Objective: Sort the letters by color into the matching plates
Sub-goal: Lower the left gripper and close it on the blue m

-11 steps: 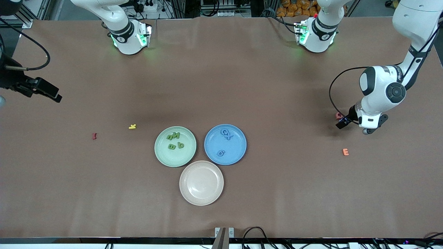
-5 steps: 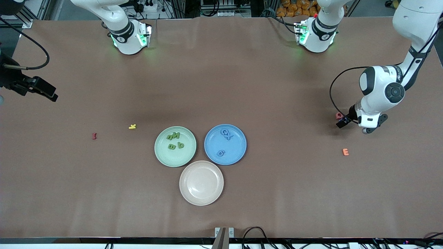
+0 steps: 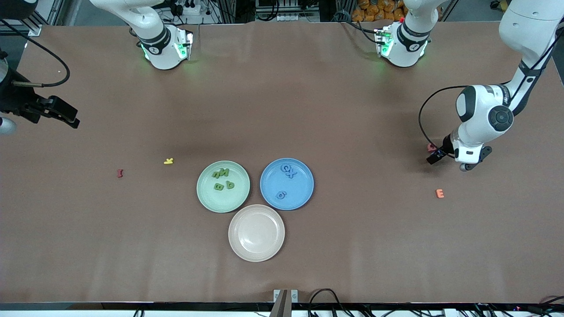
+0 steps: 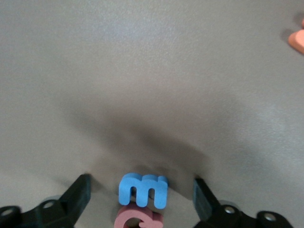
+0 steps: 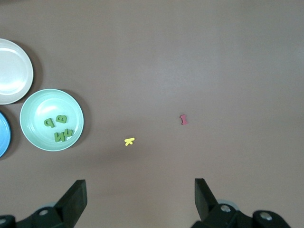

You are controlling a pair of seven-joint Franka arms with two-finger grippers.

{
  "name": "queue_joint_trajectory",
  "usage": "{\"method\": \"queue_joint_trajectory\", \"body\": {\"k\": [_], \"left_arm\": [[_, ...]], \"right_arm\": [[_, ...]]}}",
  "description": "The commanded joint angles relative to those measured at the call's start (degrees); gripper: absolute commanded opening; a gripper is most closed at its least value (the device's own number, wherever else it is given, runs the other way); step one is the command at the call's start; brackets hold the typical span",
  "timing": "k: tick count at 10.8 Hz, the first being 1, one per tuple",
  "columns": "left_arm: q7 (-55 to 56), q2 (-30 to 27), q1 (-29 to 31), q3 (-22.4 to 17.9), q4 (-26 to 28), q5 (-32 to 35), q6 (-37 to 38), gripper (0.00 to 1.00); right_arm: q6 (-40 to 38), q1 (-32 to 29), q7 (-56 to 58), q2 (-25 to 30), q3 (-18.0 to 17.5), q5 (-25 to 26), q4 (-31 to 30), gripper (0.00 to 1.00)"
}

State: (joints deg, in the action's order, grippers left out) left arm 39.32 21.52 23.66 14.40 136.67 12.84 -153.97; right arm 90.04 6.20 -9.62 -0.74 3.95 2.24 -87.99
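Beige comes first for us: the beige plate (image 3: 256, 233) lies nearest the front camera, and we see nothing in it. Just past it sit two more plates, side by side and close to it. The green plate (image 3: 205, 197) holds four green letters (image 3: 224, 179). The blue plate (image 3: 304, 190) holds three blue letters (image 3: 285, 178).

Loose letters lie out on the brown table (image 3: 282, 110). Toward the left arm's end we see an orange letter (image 3: 439, 193). Toward the right arm's end lie a red letter (image 3: 120, 173) and, a bit farther from the camera, a yellow letter (image 3: 168, 161).

Farther back, the left arm bends down low at its end of the table. Its wrist points down at the table. The left gripper (image 4: 142, 199) is down at the table top with its fingers (image 4: 78, 192) spread wide. A small blue letter (image 4: 143, 190) sits between them, touching a pink letter (image 4: 138, 220). The fingers stand clear of both letters on each side, so we see no hold on anything.

The right arm waits high over its end of the table, away from the plates. The right gripper (image 5: 140, 199) looks straight down at the table. Its fingers (image 5: 76, 197) are wide apart too, and it holds nothing.
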Motion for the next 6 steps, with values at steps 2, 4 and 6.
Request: {"method": "queue_joint_trajectory", "body": {"k": [2,4,6], "left_arm": [[1.0,-0.2,0.6,-0.9,0.6,4.9,-1.2,0.0],[1.4,-0.3,0.6,-1.0,0.8,4.9,-1.1,0.0],[2.6,-0.7,0.6,-1.0,1.2,5.0,-0.8,0.0]], "right_arm": [[-0.1,-0.8,1.7,-0.1,-0.3,-1.3,0.1,1.0],[0.1,-0.7,1.6,-0.3,-0.3,-1.2,0.0,1.0],[0.2,-0.7,2.1,-0.3,-0.3,-1.2,0.0,1.0]]}}
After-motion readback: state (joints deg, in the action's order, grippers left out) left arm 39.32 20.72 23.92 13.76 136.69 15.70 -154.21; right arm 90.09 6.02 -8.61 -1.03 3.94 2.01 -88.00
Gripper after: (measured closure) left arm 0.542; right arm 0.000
